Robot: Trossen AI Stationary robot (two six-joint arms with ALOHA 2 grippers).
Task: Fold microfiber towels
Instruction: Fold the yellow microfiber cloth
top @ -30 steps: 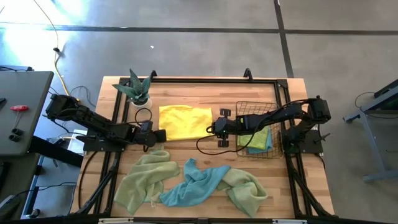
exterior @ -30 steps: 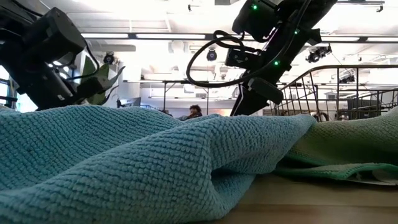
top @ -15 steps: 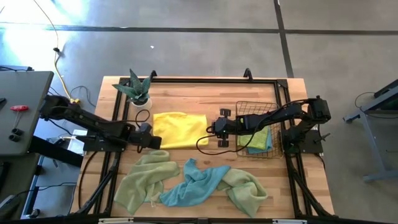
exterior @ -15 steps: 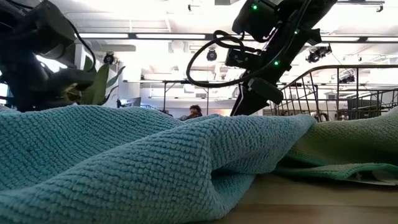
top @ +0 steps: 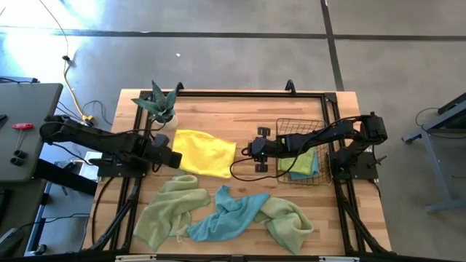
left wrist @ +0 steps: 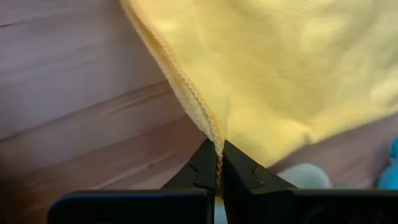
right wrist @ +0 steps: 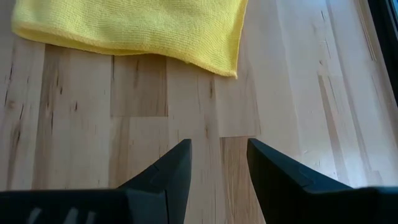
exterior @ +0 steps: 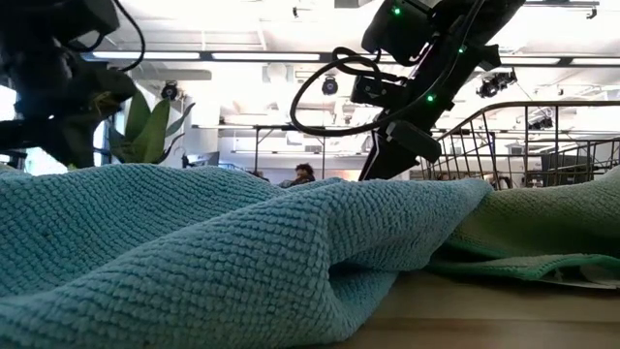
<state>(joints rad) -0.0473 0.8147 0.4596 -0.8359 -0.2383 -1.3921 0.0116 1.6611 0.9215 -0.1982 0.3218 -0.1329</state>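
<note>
The yellow towel (top: 207, 153) lies mid-table, its left end raised. My left gripper (top: 175, 157) is shut on that end, shown close up in the left wrist view (left wrist: 219, 155). My right gripper (top: 250, 151) hangs open over bare wood just right of the yellow towel (right wrist: 143, 25), with nothing between its fingers (right wrist: 219, 162). Along the near edge lie three crumpled towels: a pale green towel (top: 167, 211), a light blue towel (top: 226, 217) and a second green towel (top: 290, 224). The light blue towel (exterior: 194, 252) fills the low view. My left gripper pinches the yellow towel's hemmed left edge (left wrist: 211, 132) between its two shut fingers. The fingers slant down from the table's left side. Whether they hold one layer or several, I cannot tell. The gripped end is lifted off the wood and the rest (top: 218, 156) lies on the table.
A copper wire basket (top: 320, 124) at the right holds folded green and blue cloths (top: 306, 164). A potted plant (top: 160, 105) stands at the far left, close behind my left arm. A black frame (top: 240, 93) rims the table. Bare wood shows between the yellow towel and the basket.
My left gripper has risen and drawn back toward the table's left edge with the yellow towel's left end. The whole towel has slid left along the table, and its left end has lifted, so its outline is now skewed.
</note>
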